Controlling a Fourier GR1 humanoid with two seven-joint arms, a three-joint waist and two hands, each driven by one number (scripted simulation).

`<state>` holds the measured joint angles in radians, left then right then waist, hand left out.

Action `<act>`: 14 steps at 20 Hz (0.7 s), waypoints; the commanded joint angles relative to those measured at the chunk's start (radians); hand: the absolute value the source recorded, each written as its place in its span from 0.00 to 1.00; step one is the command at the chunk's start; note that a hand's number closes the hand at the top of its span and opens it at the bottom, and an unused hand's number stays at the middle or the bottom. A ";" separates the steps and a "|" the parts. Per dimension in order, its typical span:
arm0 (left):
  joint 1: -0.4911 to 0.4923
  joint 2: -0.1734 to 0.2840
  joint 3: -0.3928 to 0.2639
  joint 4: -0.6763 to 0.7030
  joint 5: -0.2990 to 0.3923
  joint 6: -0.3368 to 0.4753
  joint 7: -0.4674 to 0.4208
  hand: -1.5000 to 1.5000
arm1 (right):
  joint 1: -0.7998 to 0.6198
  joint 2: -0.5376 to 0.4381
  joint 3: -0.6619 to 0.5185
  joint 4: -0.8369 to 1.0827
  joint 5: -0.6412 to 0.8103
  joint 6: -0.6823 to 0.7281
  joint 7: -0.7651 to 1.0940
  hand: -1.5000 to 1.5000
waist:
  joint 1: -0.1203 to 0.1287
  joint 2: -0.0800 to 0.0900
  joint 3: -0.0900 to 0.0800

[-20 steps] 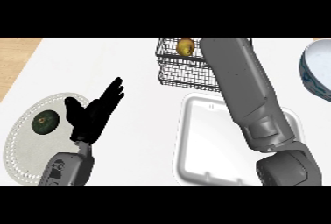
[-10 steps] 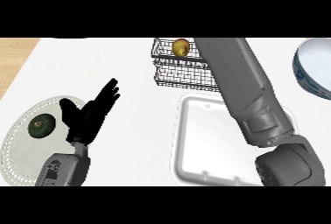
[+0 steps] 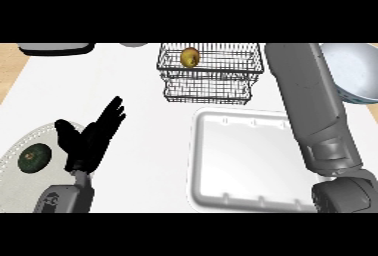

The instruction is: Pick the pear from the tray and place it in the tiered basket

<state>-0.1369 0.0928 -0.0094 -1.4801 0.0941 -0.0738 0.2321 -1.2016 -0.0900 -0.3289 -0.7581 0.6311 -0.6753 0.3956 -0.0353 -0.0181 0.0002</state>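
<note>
White counter (image 3: 148, 90) fills nearly the whole head view, with a strip of tan surface along its left and top right edges. Largest of what sits on it is the white tray (image 3: 244, 160), a shallow rounded rectangle at about five o'clock from the centre, its inside bare. Over the tray's right side runs the robot's right forearm (image 3: 314, 110), a long grey limb rising from the lower right corner toward one o'clock; its hand lies beyond the top of the view, so the state of those fingers cannot be told. At eight o'clock lies a pale round plate (image 3: 22, 185), cut by the left edge, carrying a dark green round fruit (image 3: 32, 158). At twelve o'clock stands the black wire tiered basket (image 3: 210, 75), and the pear (image 3: 190, 57), yellow-brown, rests in its upper tier toward the left. At two o'clock a grey-blue bowl (image 3: 358, 75) is partly hidden behind the right forearm. Just beside the plate's right rim, the left hand (image 3: 85, 142) is held up with its black fingers straight and spread, holding nothing. Part of a dark-rimmed white object (image 3: 55, 48) shows at eleven o'clock.
</note>
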 commanded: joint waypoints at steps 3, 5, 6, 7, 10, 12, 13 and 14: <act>0.041 0.031 0.031 -0.042 0.020 -0.009 0.015 0.50 | 0.237 -0.092 0.046 -0.258 -0.071 0.286 0.016 0.00 | -0.045 -0.018 0.001; 0.018 0.008 0.024 -0.049 0.011 0.030 0.063 0.50 | 0.259 -0.122 0.060 -0.370 -0.100 0.383 0.070 0.00 | -0.054 -0.021 0.001; 0.050 0.029 0.047 -0.028 0.030 -0.010 -0.011 0.50 | 0.329 -0.118 0.069 -0.421 -0.119 0.414 0.046 0.00 | -0.064 -0.021 0.000; 0.070 0.045 0.050 -0.053 0.022 -0.005 0.012 0.50 | 0.363 -0.175 0.042 -0.461 -0.151 0.466 0.051 0.00 | -0.066 -0.024 0.001; 0.044 0.004 0.021 -0.044 -0.006 0.034 0.016 0.50 | 0.477 -0.217 0.026 -0.641 -0.224 0.574 0.086 0.00 | -0.072 -0.017 0.001; 0.007 0.006 0.046 -0.023 -0.002 0.050 0.012 0.50 | 0.534 -0.250 -0.003 -0.753 -0.282 0.642 0.135 0.00 | -0.087 -0.016 0.000; 0.079 0.010 0.027 -0.058 0.003 0.019 -0.011 0.50 | 0.611 -0.284 -0.033 -0.805 -0.310 0.674 0.122 0.00 | -0.073 -0.016 0.001; 0.076 -0.001 0.011 -0.058 -0.004 0.024 0.007 0.50 | 0.621 -0.305 -0.051 -0.875 -0.339 0.708 0.165 0.00 | -0.076 -0.017 0.000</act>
<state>-0.0790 0.1019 0.0176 -1.5224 0.0976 -0.0525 0.2368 -0.7081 -0.3234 -0.3318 -1.4311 0.3828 -0.0911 0.5030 -0.1077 -0.0359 0.0006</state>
